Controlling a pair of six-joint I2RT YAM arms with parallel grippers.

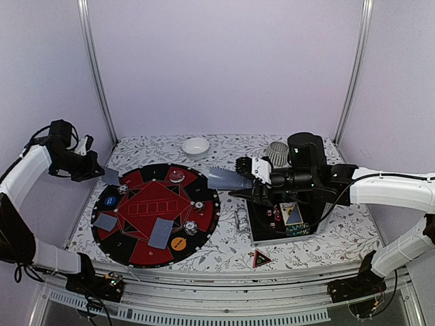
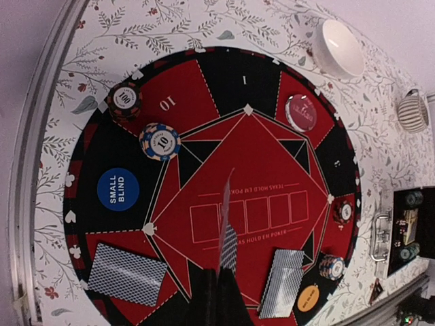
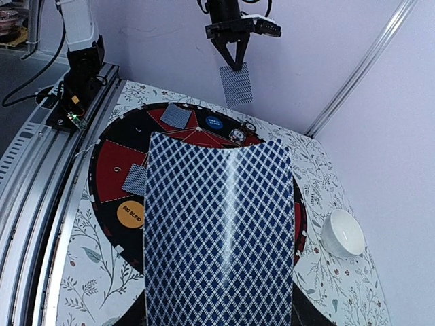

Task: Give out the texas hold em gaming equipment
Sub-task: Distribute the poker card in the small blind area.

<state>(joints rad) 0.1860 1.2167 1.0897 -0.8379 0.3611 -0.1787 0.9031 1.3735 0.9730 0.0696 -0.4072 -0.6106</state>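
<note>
Tabletop (image 1: 224,252) of floral print, poker mat (image 1: 155,202) with playing cards (image 1: 161,233), lilac walls (image 1: 224,68).

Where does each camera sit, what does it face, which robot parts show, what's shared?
Top external: above, behind the bases, down on the poker mat; both arms show.
Left wrist: above the mat, facing down; left gripper pinching a card.
Right wrist: facing across the mat at the left arm; held card fills it.
Shared: white bowl.
</note>
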